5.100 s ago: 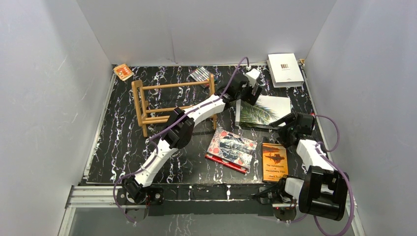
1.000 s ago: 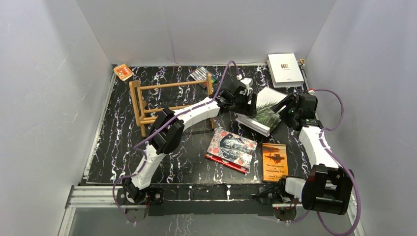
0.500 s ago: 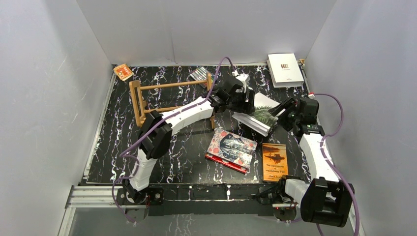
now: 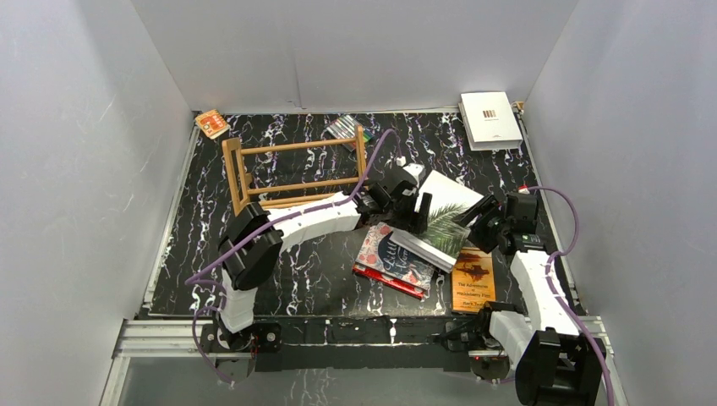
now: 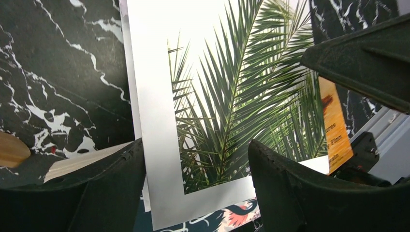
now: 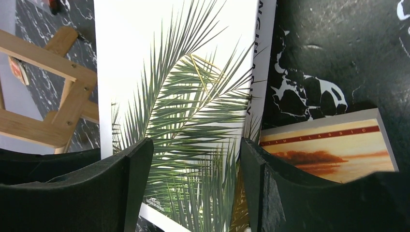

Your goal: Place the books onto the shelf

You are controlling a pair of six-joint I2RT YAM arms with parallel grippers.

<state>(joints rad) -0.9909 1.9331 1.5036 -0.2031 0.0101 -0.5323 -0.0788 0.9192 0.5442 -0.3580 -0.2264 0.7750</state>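
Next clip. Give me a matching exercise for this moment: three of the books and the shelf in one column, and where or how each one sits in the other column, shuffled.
Things:
1. palm-leaf book
2. barcode book
3. orange book
4. shelf

Places:
A. lying flat, near right part of the table
B. standing in the far left part of the table
C. far right corner
D. tilted, mid-table

Pairs: 1-D, 2-C, 3-A, 4-B
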